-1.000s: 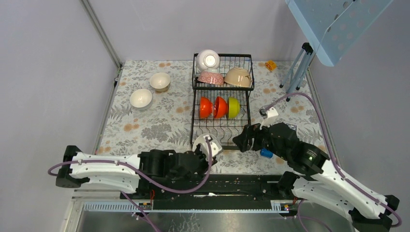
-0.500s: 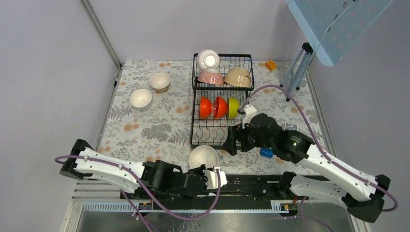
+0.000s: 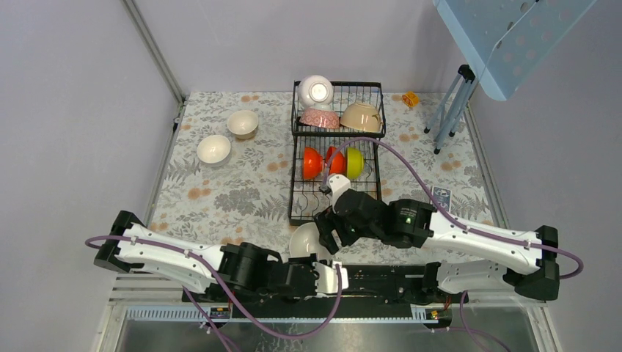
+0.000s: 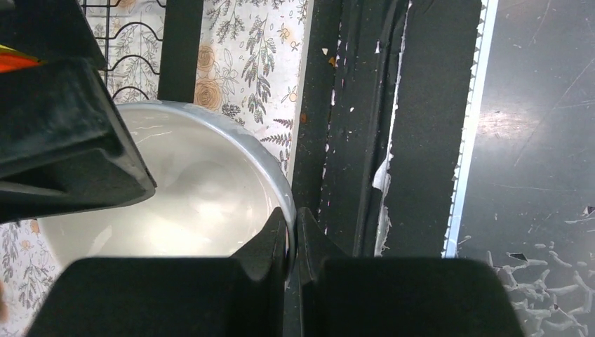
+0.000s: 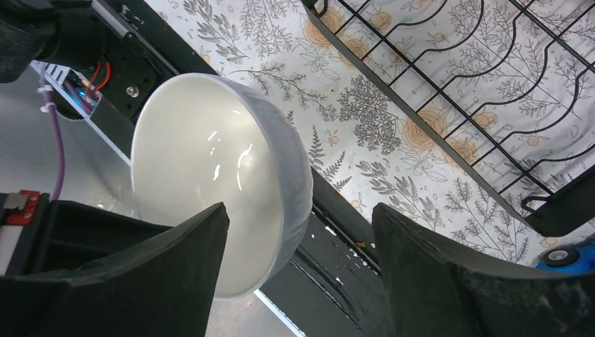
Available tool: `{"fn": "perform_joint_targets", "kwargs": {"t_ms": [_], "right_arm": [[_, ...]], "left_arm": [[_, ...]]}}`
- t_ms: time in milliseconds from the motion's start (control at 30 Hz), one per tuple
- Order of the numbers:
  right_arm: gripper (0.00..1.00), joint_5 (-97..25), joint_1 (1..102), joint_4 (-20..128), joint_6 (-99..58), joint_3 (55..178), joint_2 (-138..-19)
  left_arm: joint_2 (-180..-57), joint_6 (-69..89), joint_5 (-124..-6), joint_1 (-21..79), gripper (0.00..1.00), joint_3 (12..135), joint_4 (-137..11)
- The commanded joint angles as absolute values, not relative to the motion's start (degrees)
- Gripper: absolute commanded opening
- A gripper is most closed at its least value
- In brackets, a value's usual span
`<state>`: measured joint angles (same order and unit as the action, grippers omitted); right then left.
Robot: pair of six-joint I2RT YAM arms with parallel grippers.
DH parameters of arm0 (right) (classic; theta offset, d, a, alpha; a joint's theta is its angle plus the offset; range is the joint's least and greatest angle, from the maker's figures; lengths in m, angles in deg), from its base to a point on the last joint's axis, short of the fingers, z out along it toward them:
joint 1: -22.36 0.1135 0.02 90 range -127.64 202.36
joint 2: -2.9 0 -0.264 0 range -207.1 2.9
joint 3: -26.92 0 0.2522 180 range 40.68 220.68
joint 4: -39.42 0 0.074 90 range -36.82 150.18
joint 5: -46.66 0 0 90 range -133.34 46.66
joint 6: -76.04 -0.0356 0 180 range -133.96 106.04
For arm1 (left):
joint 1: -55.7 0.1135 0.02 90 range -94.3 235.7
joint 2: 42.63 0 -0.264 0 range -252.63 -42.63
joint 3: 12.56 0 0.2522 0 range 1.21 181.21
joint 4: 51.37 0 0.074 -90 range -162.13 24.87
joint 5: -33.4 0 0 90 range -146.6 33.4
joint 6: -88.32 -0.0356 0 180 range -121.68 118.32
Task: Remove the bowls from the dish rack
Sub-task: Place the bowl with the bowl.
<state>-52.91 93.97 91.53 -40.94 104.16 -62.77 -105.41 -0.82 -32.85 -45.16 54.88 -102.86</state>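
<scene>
**Left claw [image 4: 291, 235] clamped on a white bowl [image 4: 189, 182], six to go**

My left claw grips that bowl's rim at the near edge of the worktop [image 3: 242, 198], just in front of the rack [image 3: 292, 192]. My right claw [image 5: 300, 210] hangs at the same bowl, jaws apart, gripping nothing. In the rack, the lower tier holds two orange bowls [image 3: 312, 163] and a green bowl [image 3: 355, 163]. Above sit a round white bowl [image 3: 315, 91], a pink bowl [image 3: 320, 118] and a beige bowl [image 3: 361, 117]. Two cream bowls [image 3: 213, 149] stand out on the left. I reckon we're a third done.
</scene>
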Motion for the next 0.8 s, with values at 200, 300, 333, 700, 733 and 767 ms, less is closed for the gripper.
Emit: {"fn": "perform_joint_targets", "kwargs": {"t_ms": [200,300,333,700,733,767], "right_arm": [[0.73,-58.1,96.4,94.0,-42.1,104.4,-66.2],[0.69,-58.2,96.5,93.0,-42.3,103.4,-66.6],[0.68,-58.1,96.5,92.7,-42.3,103.3,-66.8],[0.49,-58.1,97.3,90.4,-43.1,102.1,-66.8],[0.48,-58.2,97.3,90.4,-43.1,102.1,-66.9],[0.47,-58.2,97.4,90.4,-43.1,102.0,-67.0]], "left_arm": [[-103.9,-2.3,-33.7,-45.5,0.0,55.3,-98.3],[-103.5,-2.4,-33.3,-45.5,0.0,55.1,-97.2],[-103.6,-2.5,-33.3,-45.5,0.0,55.1,-97.0],[-103.1,-1.8,-32.4,-45.5,0.0,54.4,-96.2],[-102.8,-1.8,-32.4,-45.5,0.0,54.0,-95.7],[-102.6,-1.8,-32.5,-45.5,0.0,53.5,-95.2]]}}
